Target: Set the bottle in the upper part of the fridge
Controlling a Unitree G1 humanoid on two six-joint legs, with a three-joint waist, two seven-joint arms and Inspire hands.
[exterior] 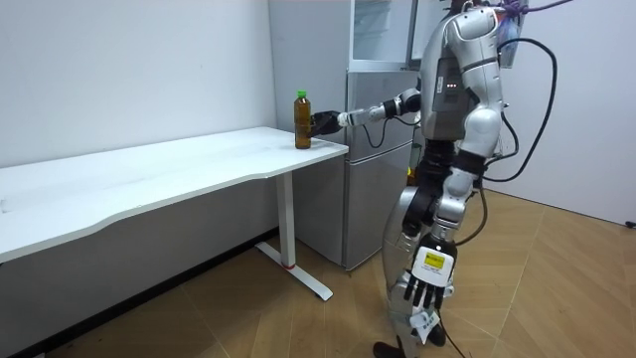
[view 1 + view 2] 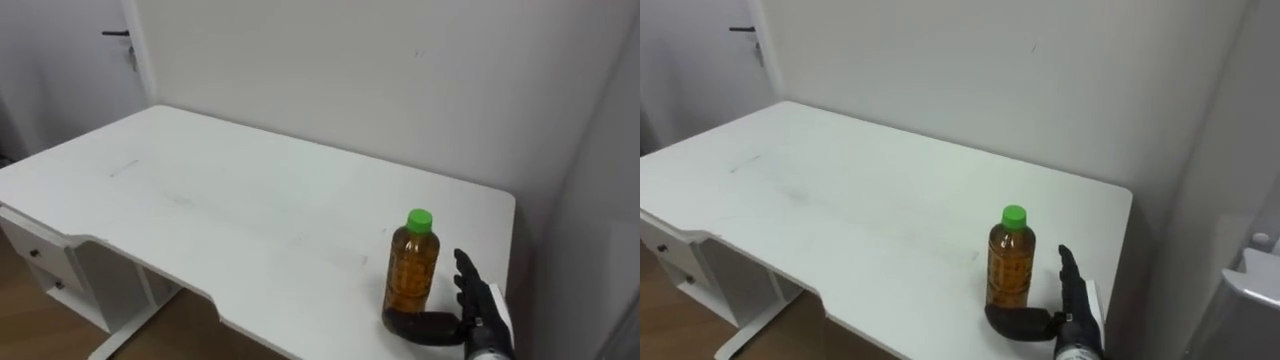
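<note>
Reaching round the bottle's foot, the right hand is released: fingers straight, just right of the bottle, with the thumb lying before its base. The bottle stands upright near the right front corner of the white worktop. I think the fingers should close evenly on the body, well below the green cap, then lift straight up before turning to the fridge beside the worktop. The left hand hangs relaxed by the leg

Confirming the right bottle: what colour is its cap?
Green cap on the amber bottle; clearest in the left eye view.
</note>
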